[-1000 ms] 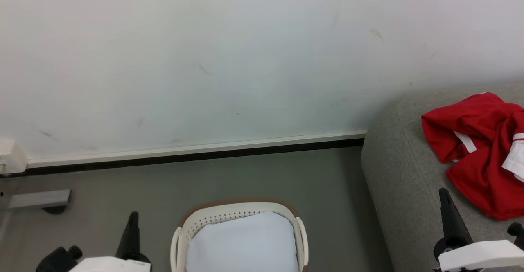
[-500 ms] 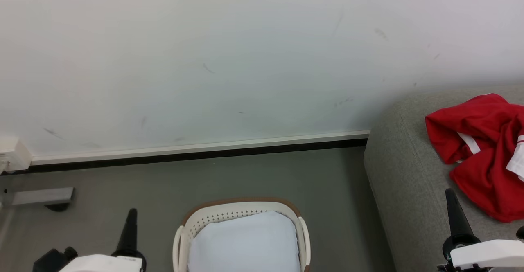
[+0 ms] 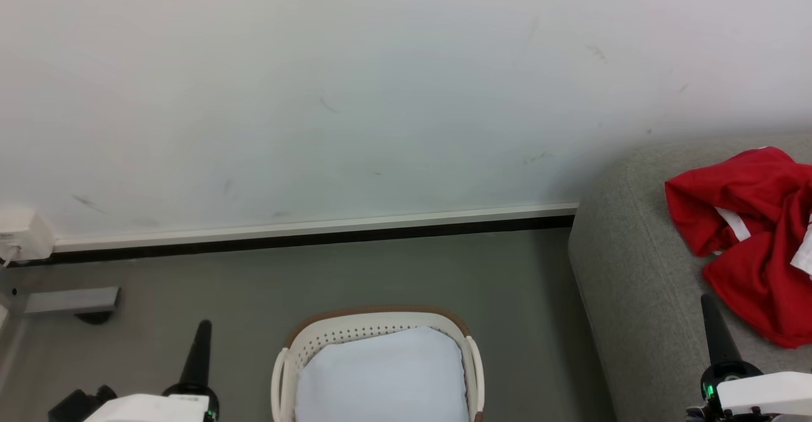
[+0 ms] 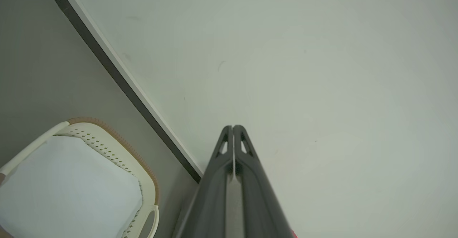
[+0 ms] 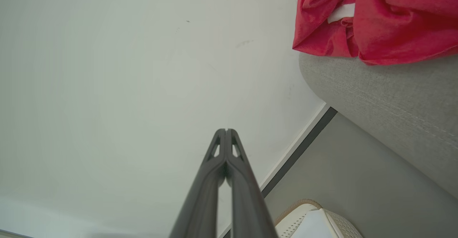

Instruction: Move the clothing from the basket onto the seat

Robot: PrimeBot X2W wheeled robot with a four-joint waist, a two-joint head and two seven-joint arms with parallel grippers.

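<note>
The red clothing [image 3: 755, 238] lies crumpled on the grey seat [image 3: 628, 282] at the right edge of the head view, white trim showing; the right wrist view has the clothing [image 5: 379, 19] on the seat [image 5: 386, 102] too. The cream basket [image 3: 288, 358] stands on the floor at bottom centre, its pale bottom bare; the left wrist view shows the basket [image 4: 118, 148] at lower left. My left gripper [image 3: 203, 327] sits left of the basket, shut, and its tips [image 4: 232, 127] meet with nothing held. My right gripper [image 3: 707, 300] is over the seat's front, shut and empty [image 5: 226, 130].
A white wall [image 3: 355, 92] with a pale skirting and dark strip [image 3: 304, 235] runs behind the grey floor [image 3: 393, 276]. A grey metal bar on a foot [image 3: 70, 300] and a white plug box [image 3: 19, 235] sit at the far left.
The whole head view has shifted slightly right, so the camera has moved. My left gripper sits a little higher in the picture. The clothing and basket stay where they were.
</note>
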